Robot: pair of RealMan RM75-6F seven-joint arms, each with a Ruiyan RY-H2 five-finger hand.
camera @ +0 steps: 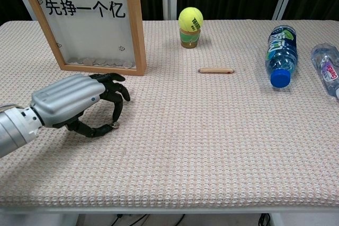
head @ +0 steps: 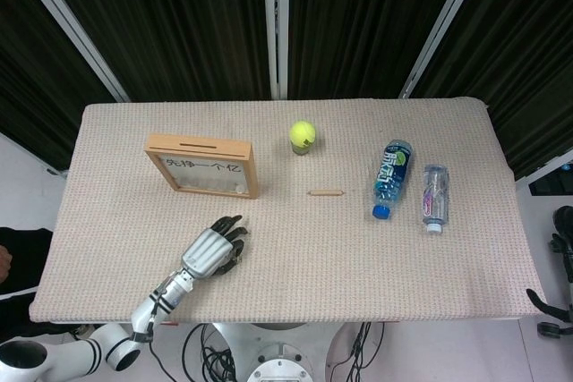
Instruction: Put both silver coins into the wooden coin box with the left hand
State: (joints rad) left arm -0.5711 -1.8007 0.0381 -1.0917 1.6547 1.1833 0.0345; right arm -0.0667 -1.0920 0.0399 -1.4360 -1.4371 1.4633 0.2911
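Observation:
The wooden coin box (head: pixel 199 144) stands upright at the back left, its slot on the top edge. Through the glass front of the coin box (camera: pixel 139 35) several coins show along the bottom. My left hand (head: pixel 215 250) lies near the table's front left, just in front of the box. In the chest view the left hand (camera: pixel 74 104) has its fingers curled, thumb and one finger meeting in a ring. A small silver coin (camera: pixel 114 126) glints at that pinch, just above the cloth. No other loose coin shows; the hand may hide one. The right hand is not seen.
A tennis ball (camera: pixel 190 18) sits on a small stand behind the middle. A thin wooden stick (camera: pixel 216 70) lies right of centre. Two plastic bottles, a blue-capped bottle (camera: pixel 280 51) and a clear bottle (camera: pixel 328 67), lie at the right. Woven cloth (camera: pixel 212 146) covers the table.

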